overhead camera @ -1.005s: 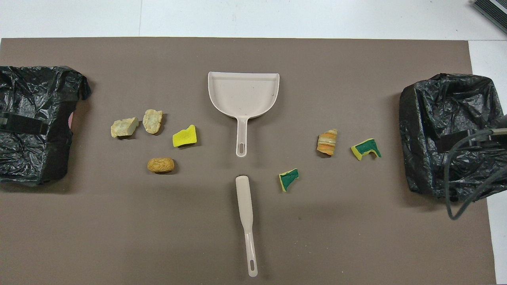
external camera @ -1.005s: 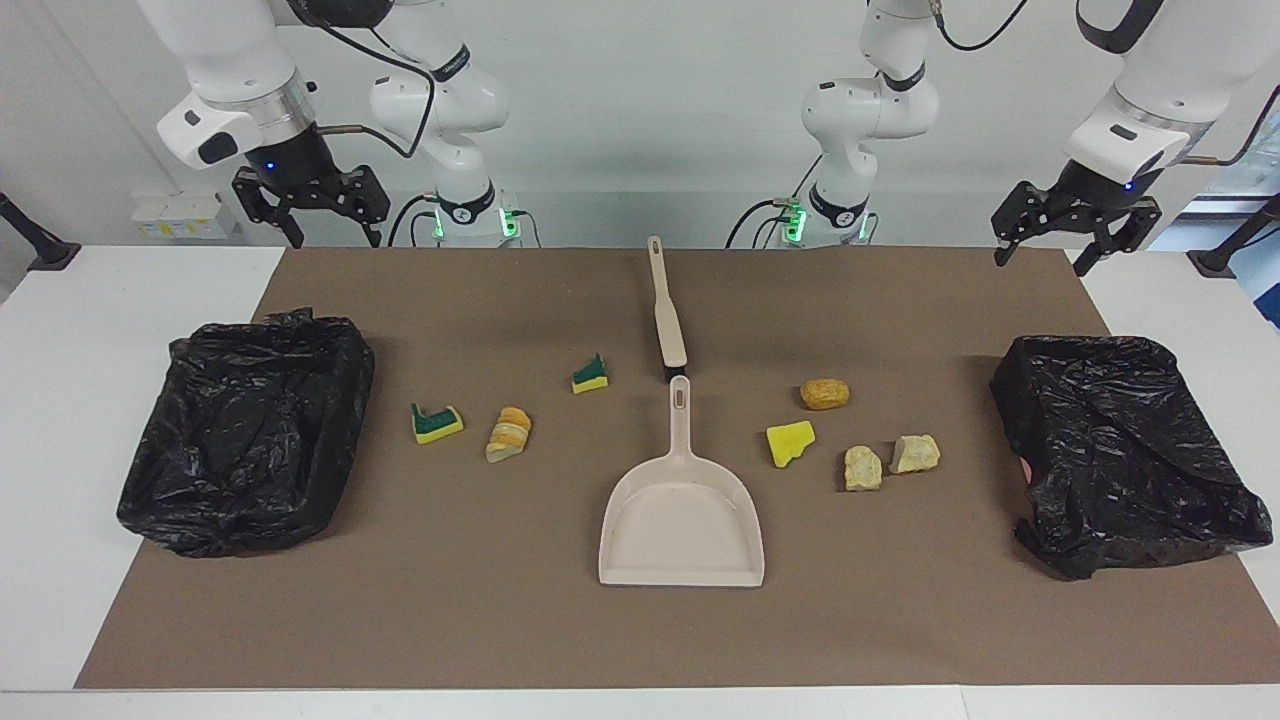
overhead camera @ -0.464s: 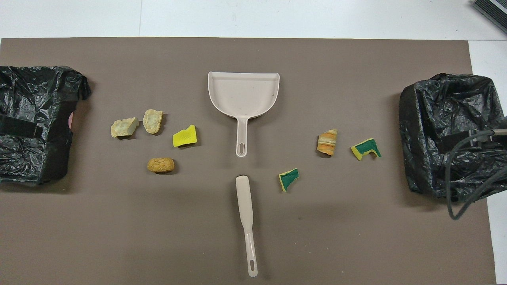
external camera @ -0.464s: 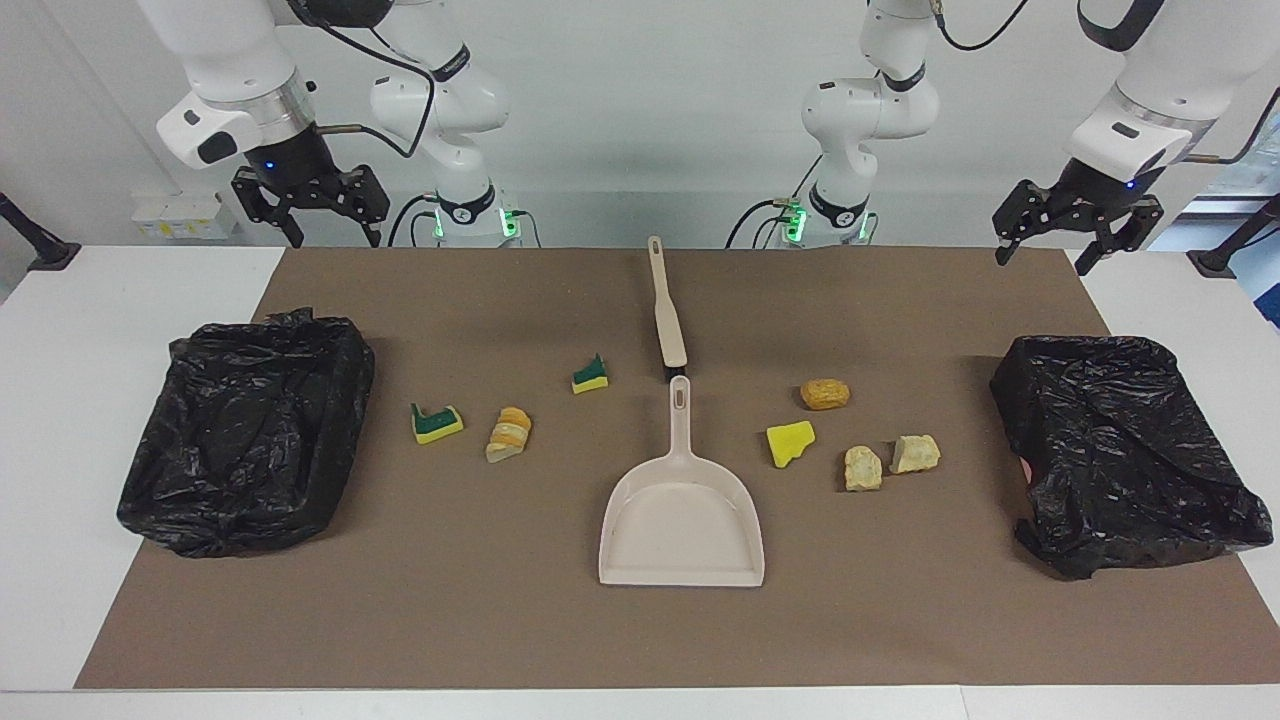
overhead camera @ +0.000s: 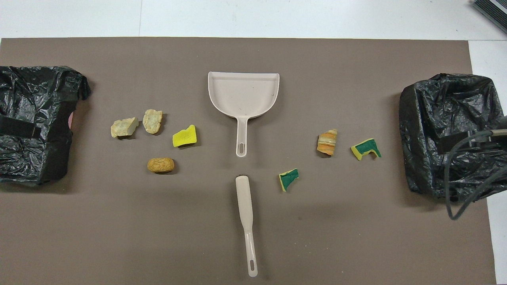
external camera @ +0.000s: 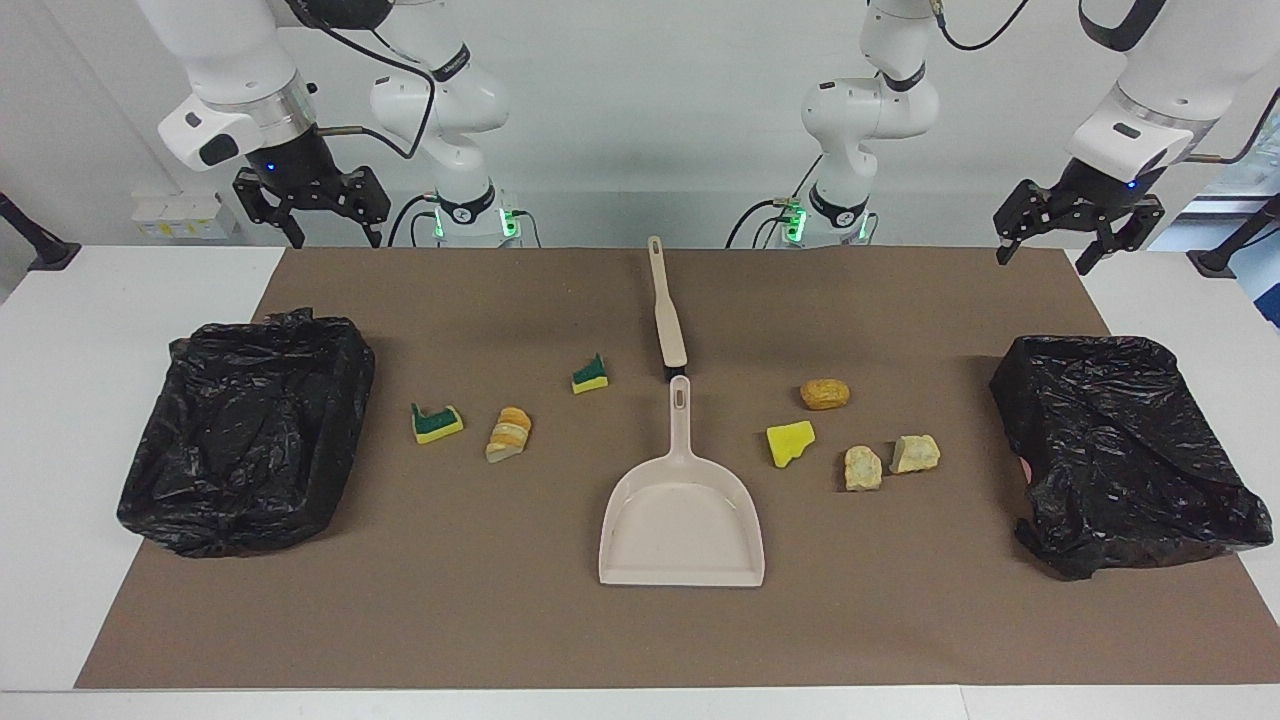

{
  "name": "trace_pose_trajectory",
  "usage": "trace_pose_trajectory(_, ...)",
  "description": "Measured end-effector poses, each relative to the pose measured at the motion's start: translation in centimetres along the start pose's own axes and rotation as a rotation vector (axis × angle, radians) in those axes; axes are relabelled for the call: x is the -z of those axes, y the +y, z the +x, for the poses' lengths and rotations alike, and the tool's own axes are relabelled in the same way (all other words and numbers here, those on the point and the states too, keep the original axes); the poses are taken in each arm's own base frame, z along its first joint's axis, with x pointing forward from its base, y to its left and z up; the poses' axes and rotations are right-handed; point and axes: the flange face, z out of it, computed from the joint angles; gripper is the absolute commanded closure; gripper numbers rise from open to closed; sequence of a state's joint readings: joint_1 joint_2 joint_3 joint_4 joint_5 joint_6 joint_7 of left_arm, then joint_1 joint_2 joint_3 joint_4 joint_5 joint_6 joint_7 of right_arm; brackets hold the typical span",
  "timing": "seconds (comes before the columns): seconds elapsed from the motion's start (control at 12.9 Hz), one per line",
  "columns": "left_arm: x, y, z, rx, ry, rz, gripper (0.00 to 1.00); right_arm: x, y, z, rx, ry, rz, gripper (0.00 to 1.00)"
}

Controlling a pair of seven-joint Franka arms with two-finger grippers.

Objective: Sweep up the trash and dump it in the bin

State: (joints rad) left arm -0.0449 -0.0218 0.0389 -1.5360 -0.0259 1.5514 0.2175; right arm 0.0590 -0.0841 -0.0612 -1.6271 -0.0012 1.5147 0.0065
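overhead view: seven scraps (overhead camera: 185, 137), two bins (overhead camera: 443, 130), one dustpan (overhead camera: 243, 95).

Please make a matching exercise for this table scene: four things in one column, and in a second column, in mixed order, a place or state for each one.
Things
1. dustpan
2. brush
3. plain yellow sponge bit
4. left claw

Places or states
a. on the mat, nearer to the robots than the dustpan's handle
b. raised, open, holding nothing
c. empty, at the middle of the mat
d. beside the brown bread-like chunk

Pairs: 1-c, 2-a, 3-d, 4-b
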Motion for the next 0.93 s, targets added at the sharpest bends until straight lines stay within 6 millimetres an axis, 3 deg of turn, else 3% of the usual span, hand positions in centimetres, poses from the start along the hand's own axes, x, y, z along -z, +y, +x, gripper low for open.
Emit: trace_pose_trajectory(0.93,-0.1,1.2,0.1,-0.021,-0.011,-0.003,0.00,-0.4,0.0,0.0,0.000,-0.009,0.000,0.00)
